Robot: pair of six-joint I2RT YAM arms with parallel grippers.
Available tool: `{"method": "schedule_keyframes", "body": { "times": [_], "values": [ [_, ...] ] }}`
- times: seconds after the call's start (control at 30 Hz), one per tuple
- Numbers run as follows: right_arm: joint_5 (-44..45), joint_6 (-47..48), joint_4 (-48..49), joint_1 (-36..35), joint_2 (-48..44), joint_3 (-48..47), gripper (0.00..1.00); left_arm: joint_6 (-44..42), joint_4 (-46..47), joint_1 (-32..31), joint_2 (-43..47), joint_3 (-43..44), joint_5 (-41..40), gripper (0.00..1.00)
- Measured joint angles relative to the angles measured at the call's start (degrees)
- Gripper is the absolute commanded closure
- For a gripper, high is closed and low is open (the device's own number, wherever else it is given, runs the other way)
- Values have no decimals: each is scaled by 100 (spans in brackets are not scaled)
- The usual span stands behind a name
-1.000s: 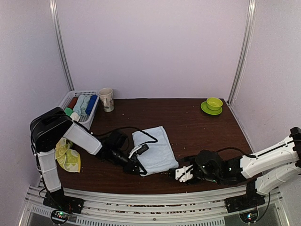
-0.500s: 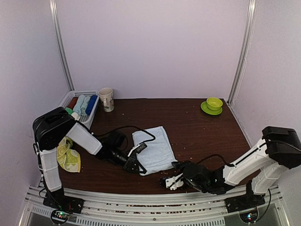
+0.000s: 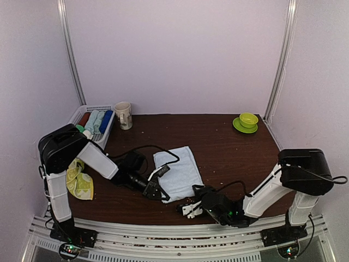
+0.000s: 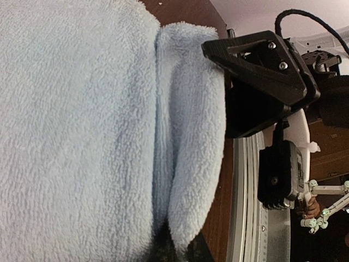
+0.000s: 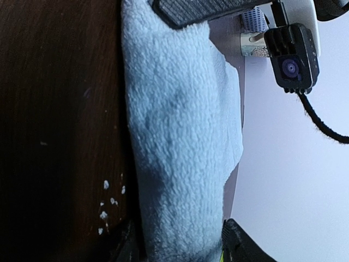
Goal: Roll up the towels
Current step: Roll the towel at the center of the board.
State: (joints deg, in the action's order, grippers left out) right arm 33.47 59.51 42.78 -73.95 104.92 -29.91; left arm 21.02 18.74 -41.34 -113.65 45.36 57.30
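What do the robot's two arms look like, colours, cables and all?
Both the left arm and the right arm have white links joined by boxy black joint housings, with black wrists. A thin black cable loops along each forearm. Each wrist carries a small black camera. The right jaws show white fittings; green and red lights glow at both bases.
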Motion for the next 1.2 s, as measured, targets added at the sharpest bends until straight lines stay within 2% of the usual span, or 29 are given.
{"method": "schedule_keyframes", "body": {
  "times": [0.2, 0.4, 0.43, 0.5, 0.6, 0.63, 0.8, 0.93, 1.1, 1.2],
  "values": [
    [-48, -42, -138, 52, 345, -372, 74, 11, 13, 13, -7, 0, 33, 100],
    [-291, -385, -702, 214, 376, -669, 91, -28, 9, 33, 13, -17, 15, 90],
    [-361, -452, -841, 245, 372, -741, 92, -55, 7, 48, 31, -42, -15, 86],
    [-494, -581, -1145, 291, 348, -903, 94, -131, -4, 107, 79, -107, -55, 69],
    [-839, -841, -1941, 415, 247, -1294, 95, -262, -63, 166, 299, -214, -122, 50],
    [-984, -914, -2184, 461, 210, -1414, 96, -295, -107, 173, 442, -280, -254, 40],
    [-1788, -1333, -3547, 658, 105, -2173, 98, -509, -352, 192, 1202, -612, -1067, 18],
    [-2323, -1628, -4494, 743, 105, -2658, 98, -612, -608, 203, 1875, -872, -2096, 4],
    [-3075, -1921, -5624, 938, 278, -3333, 99, -763, -636, 162, 2896, -1440, -3488, 2],
    [-3591, -2076, -6161, 1139, 474, -3764, 99, -1008, -302, -13, 3781, -2068, -4197, 2]
  ]
}}
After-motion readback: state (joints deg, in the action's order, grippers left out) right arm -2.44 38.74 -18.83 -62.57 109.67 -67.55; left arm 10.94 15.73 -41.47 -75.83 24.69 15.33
